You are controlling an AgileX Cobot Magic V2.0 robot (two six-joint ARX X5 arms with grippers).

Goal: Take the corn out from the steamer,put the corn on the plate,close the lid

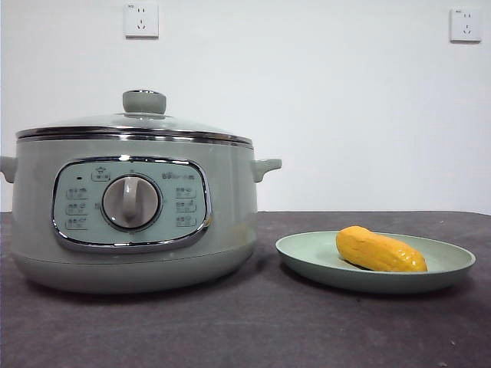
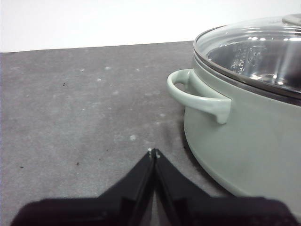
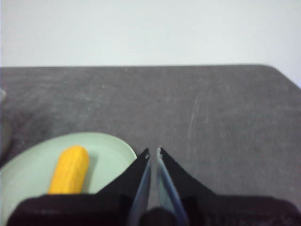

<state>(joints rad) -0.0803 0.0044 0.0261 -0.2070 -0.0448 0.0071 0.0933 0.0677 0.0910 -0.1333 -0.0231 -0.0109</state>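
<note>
Corn (image 1: 380, 251) lies on plate (image 1: 375, 263), beside steamer (image 1: 130, 222) on desk (image 1: 245, 330); lid (image 1: 135, 126) seated. Left end effector (image 2: 153, 152) pressed together; right end effector (image 3: 153, 151) nearly together, both empty.

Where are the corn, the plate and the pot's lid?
corn (image 1: 380, 251): front view, middle of the cob.
plate (image 1: 307, 254): front view, bare left rim.
lid (image 1: 144, 101): front view, the green knob on top.
</note>
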